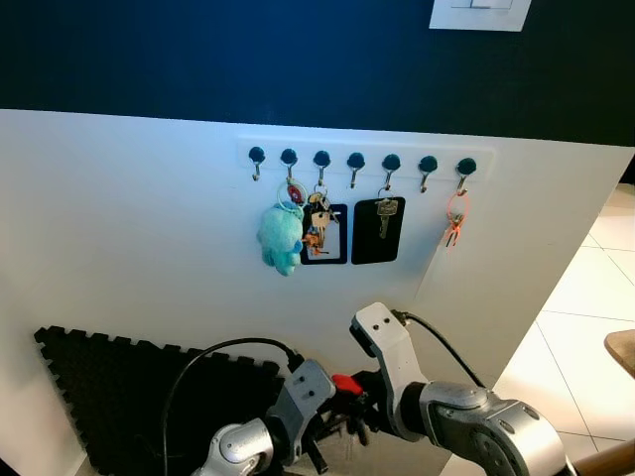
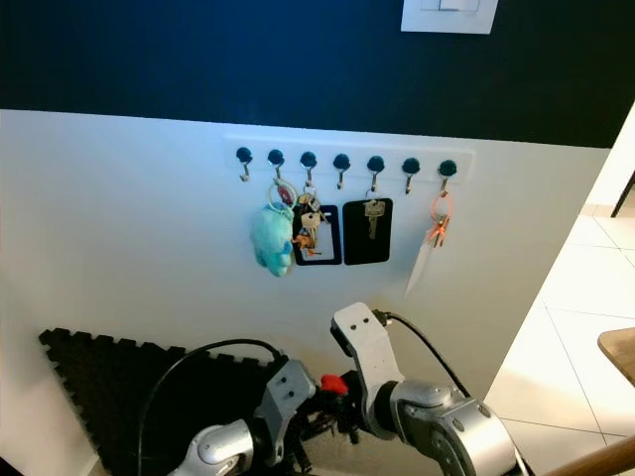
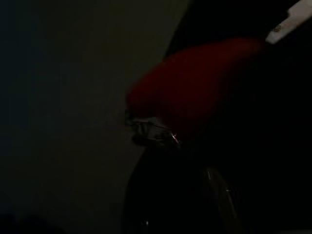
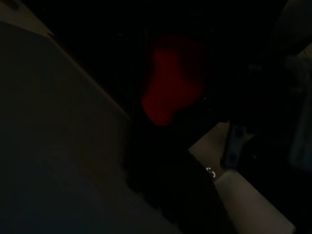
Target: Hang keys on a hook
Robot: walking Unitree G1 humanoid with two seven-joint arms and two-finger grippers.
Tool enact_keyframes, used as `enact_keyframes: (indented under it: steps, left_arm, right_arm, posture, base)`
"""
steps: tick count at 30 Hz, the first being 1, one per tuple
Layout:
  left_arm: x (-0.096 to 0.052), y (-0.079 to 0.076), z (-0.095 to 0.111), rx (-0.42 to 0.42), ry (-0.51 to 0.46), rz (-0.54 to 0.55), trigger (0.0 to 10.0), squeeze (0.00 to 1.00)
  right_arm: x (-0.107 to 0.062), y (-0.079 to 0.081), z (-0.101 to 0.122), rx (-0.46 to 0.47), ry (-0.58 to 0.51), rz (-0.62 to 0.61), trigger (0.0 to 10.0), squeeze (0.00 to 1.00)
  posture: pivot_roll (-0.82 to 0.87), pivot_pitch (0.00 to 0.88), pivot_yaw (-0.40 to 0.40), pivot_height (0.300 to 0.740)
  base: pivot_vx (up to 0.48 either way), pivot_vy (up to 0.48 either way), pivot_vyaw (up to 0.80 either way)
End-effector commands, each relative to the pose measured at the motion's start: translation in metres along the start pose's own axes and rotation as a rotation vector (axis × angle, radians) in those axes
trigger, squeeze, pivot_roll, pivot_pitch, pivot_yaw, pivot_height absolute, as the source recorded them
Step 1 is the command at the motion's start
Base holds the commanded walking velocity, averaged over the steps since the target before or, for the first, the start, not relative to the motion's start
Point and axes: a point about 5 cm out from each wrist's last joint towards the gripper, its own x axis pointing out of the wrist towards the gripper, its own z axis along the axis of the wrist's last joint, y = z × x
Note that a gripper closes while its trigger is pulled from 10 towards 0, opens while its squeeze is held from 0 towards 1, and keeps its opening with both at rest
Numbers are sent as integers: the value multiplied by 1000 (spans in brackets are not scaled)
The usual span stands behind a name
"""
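Left eye view: a white hook rail (image 1: 298, 149) was seen fixed along the top edge of the white wall panel (image 1: 119, 218), carrying seven dark-knobbed hooks. Low in the frame, near its bottom edge, the left gripper (image 1: 327, 421) and the right gripper (image 1: 362, 402) were brought close together around a red key fob (image 1: 342, 383), with a metal ring and keys (image 3: 151, 131) made out dimly beneath the red shape in the left wrist view. Whether either gripper was closed on the keys or merely beside them could not be told, the wrist views being too dark.

The step in hand was judged to be the securing or passing of the keys between the two grippers, well below the rail; the hanging itself was not yet begun. A long lift toward the rail would be called for next, with the ring held open to a hook tip.

Free hooks were noted at the left end (image 1: 256, 157), in the middle (image 1: 355, 162) and second from the right end (image 1: 427, 167). The others were taken by a teal plush toy (image 1: 281, 238), a key bunch (image 1: 317, 223), a key on a black tag (image 1: 379, 228) and an orange loop (image 1: 455, 220). The left-end hook was judged to offer the most open room.
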Motion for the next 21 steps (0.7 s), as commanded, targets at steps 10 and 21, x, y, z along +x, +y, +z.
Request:
enact_keyframes:
  steps: [10,21]
  left_arm:
    - [1,-7,-4,-20,14,-34,0,0]
    - [-2,-3,-6,-10,27,-23,0,0]
  right_arm:
    - [1,3,4,-14,-9,13,10000,0]
    - [-1,-4,5,6,-20,-7,10000,1000]
  posture:
    - [38,109,9,740]
    - [38,99,10,740]
  base:
    - [0,0,0]
    - [0,0,0]
